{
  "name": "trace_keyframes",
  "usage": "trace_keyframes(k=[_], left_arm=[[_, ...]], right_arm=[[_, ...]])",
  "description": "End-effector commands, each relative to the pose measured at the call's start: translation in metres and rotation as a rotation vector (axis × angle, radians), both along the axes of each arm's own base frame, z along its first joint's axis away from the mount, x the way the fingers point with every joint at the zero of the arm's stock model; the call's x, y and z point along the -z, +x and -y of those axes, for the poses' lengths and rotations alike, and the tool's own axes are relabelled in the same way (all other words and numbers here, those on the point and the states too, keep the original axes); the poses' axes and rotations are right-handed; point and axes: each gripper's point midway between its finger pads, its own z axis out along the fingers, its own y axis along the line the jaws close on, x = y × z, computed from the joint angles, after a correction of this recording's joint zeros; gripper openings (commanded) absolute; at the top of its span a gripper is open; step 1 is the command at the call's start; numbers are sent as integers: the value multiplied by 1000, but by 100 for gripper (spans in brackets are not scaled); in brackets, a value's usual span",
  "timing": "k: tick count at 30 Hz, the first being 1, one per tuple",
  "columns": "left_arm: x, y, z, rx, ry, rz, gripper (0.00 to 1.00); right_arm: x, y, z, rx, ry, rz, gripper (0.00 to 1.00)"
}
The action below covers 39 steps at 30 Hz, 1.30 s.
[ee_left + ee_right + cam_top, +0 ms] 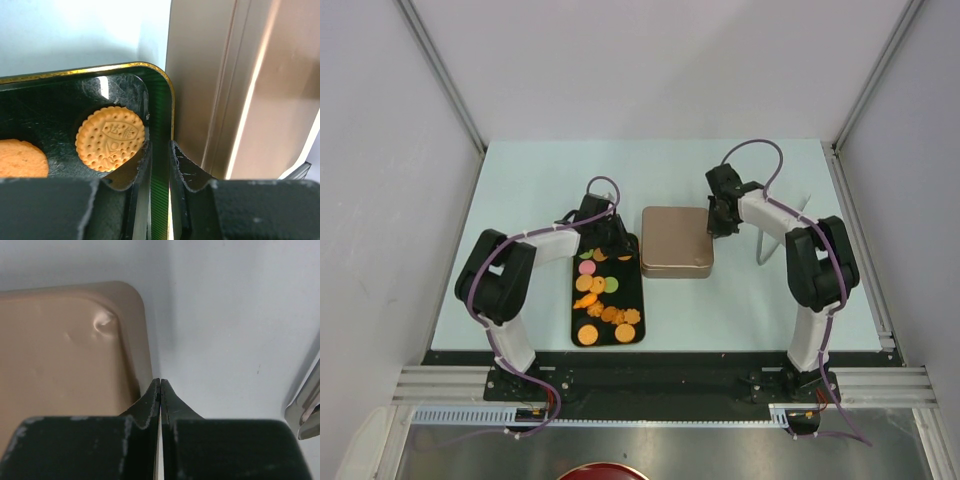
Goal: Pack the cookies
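The cookies [597,285], mostly round orange discs with a pink and two green ones, lie on a black gold-rimmed tray [634,275]. A closed bronze tin [677,241] stands just right of it. My left gripper [617,243] is at the tray's far right corner. In the left wrist view its jaws [160,145] are shut on the tray's right wall [161,105], one finger inside and one between tray and tin [250,90]. An orange cookie [110,138] lies beside the inner finger. My right gripper [719,228] is shut and empty [160,380], beside the tin's right edge [60,355].
A thin metal item [772,243] stands on the pale table right of the tin, near the right arm; its edge shows in the right wrist view [305,410]. White walls enclose the table on three sides.
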Motion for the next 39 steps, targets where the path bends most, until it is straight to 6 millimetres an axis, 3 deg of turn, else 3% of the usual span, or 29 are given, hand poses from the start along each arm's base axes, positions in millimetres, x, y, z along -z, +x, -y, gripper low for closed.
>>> trace_keyframes(k=[1, 10, 17, 21, 23, 29, 34, 39], left_arm=[[-17, 10, 12, 29, -31, 52, 24], [-20, 11, 15, 33, -37, 58, 23], [-24, 11, 2, 2, 12, 69, 27], [-26, 14, -15, -55, 75, 75, 41], [-29, 19, -25, -91, 104, 88, 54], [-57, 33, -36, -141, 100, 161, 68], [-91, 45, -32, -154, 58, 260, 70], [-106, 50, -6, -56, -59, 304, 70]], right_arm=[[0, 2, -14, -22, 20, 20, 0], [-1, -3, -21, -41, 8, 19, 0], [-5, -3, -17, -37, -2, 27, 0], [-8, -2, -15, -35, -3, 30, 0], [-9, -3, -15, -34, -2, 30, 0], [-8, -3, -13, -38, -5, 27, 0], [-7, -1, -11, -35, 0, 24, 0], [-5, -1, -12, -38, 4, 21, 0]])
